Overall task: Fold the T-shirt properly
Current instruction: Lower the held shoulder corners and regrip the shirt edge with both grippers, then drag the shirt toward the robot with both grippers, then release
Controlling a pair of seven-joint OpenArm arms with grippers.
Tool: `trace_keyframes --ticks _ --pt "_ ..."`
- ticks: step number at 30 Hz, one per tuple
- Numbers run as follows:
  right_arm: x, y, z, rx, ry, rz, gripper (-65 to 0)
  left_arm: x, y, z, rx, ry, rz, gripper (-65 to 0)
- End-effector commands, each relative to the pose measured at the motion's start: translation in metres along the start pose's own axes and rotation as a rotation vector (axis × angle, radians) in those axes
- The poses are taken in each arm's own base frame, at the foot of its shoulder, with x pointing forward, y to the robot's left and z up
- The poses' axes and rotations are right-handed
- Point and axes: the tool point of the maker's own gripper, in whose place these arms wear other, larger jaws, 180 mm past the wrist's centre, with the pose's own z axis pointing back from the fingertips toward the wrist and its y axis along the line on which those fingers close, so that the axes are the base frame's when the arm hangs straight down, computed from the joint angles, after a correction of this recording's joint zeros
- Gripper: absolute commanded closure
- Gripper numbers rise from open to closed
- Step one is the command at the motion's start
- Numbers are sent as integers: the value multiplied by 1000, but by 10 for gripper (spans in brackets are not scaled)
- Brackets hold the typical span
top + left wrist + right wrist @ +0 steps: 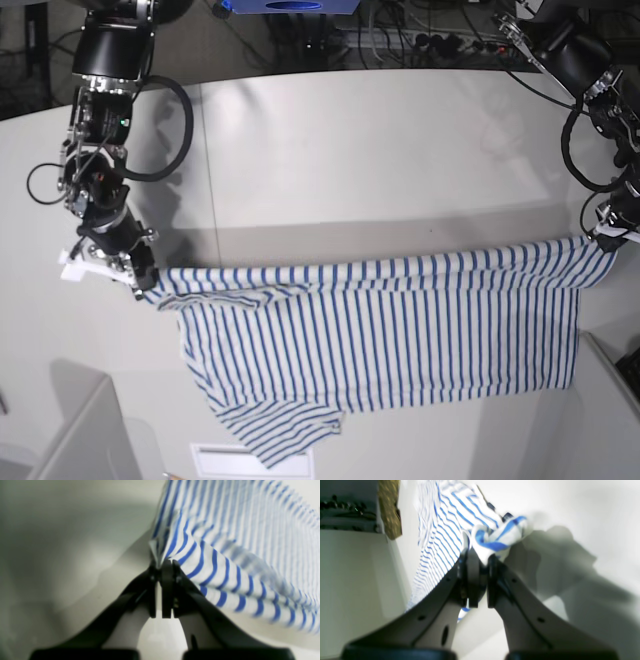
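The T-shirt, white with thin blue stripes, hangs stretched between both arms across the front of the white table. My left gripper is shut on one corner of the T-shirt; in the base view this left gripper is at the right edge. My right gripper is shut on a bunched corner of the T-shirt; in the base view this right gripper is at the left. The shirt's lower part lies on the table top, with a sleeve lowest in the base view.
Cables and equipment lie beyond the table's far edge. Grey panels stand below the front left and at the front right. A white label sits at the bottom.
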Motion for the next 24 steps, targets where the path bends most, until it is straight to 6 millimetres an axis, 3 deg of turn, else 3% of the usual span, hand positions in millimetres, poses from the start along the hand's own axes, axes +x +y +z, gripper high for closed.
trace_keyframes --ticks 1,5,8,16,22,24 --pt "16 12 3 21 -39 1 0 16 7 6 29 -36 1 0" --pt "7 24 3 35 33 -57 0 13 7 6 34 -32 5 0" --pt "-4 17 5 26 83 -65 0 -1 15 9 47 -2 1 0" --pt "-21 -37 18 -85 114 -49 0 -56 45 23 122 128 -49 0" --pt "-9 -74 35 -128 75 -66 0 -78 63 32 157 156 -72 0" --pt "-10 -85 40 -149 76 -71 0 -87 57 29 142 179 -101 0"
